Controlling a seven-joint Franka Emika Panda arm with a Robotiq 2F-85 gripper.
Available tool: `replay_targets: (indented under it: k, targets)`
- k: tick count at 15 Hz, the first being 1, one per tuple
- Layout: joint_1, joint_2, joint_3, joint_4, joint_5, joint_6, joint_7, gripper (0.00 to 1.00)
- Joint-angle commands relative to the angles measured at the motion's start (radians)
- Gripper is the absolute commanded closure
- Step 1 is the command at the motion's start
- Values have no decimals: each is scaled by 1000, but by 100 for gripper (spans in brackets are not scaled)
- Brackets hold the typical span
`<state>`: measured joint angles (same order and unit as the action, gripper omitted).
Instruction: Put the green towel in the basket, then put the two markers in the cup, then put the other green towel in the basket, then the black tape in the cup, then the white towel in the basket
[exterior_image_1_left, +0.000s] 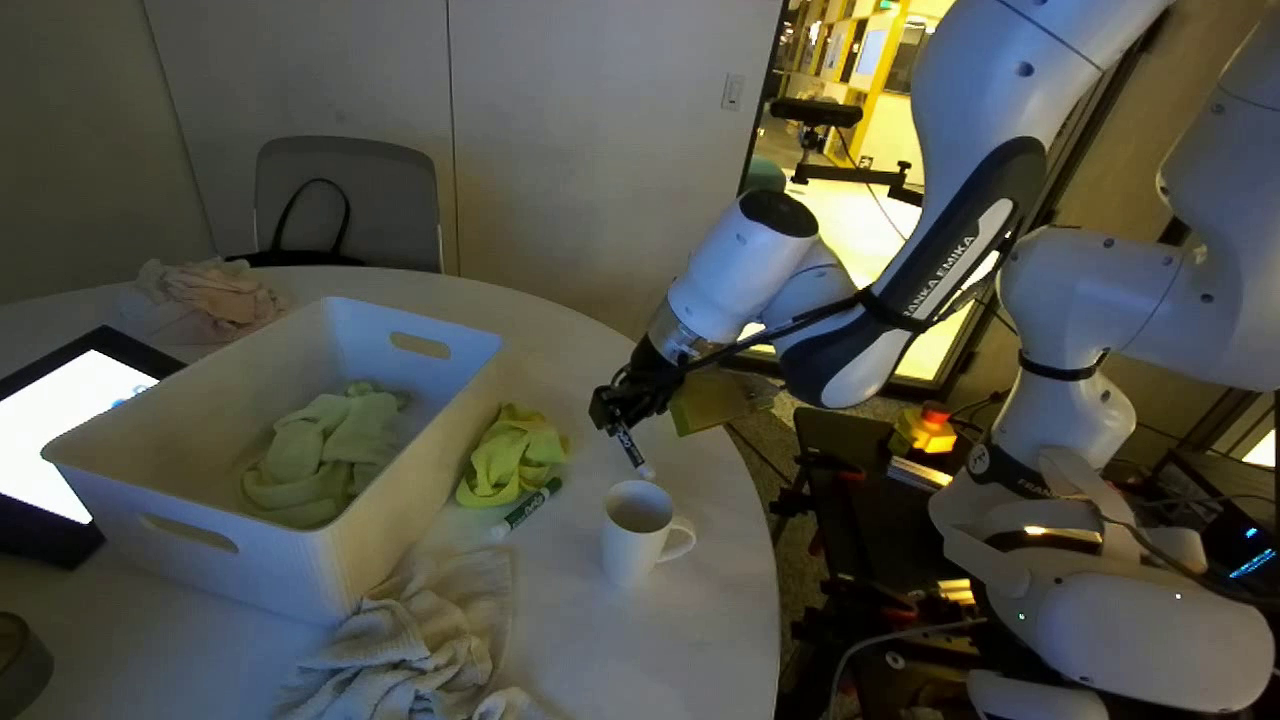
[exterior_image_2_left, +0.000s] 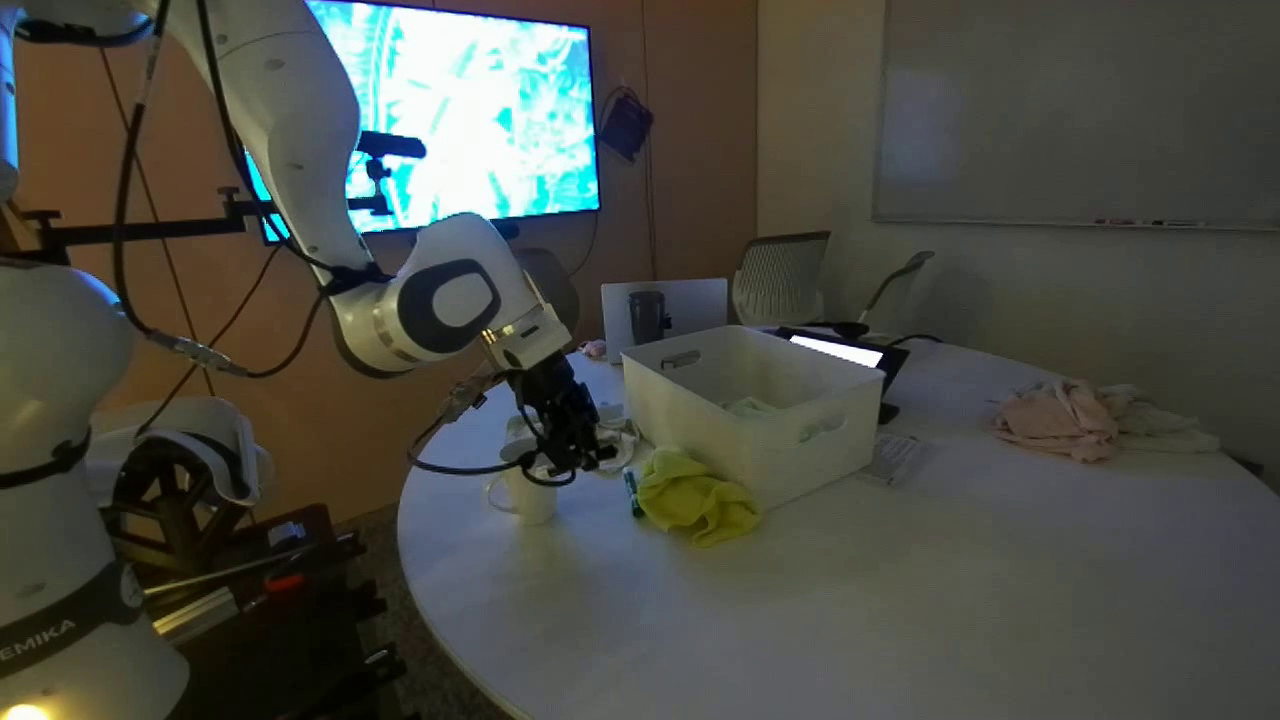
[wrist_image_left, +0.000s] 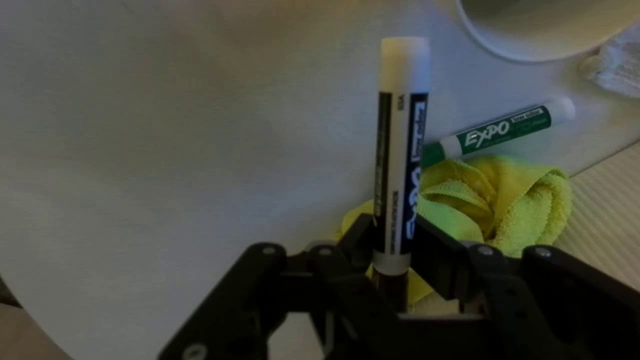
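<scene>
Hanging just clear of the cup's (exterior_image_1_left: 626, 556) rim, the end effector (wrist_image_left: 393, 240) clamps the black marker (wrist_image_left: 399, 155).

Two markers (wrist_image_left: 492, 132), two green towels (exterior_image_1_left: 511, 455), one ribbed white towel (exterior_image_1_left: 430, 635), one cup (exterior_image_1_left: 630, 555), one basket (exterior_image_1_left: 255, 570), one round table (exterior_image_2_left: 850, 600) and one whiteboard (exterior_image_2_left: 1080, 110) are showing.

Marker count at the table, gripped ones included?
2: the black marker held in the gripper above the table, and the green marker lying beside the yellow-green towel. Any under that towel would be hidden.
</scene>
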<state>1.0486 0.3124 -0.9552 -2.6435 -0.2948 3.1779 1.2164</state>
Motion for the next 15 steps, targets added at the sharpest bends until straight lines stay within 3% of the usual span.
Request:
replay_targets:
  k: [1,15]
  targets:
    - [53,2,-66,19,7,26,25,91]
    - [293,14,-201,3,8,27,62,91]
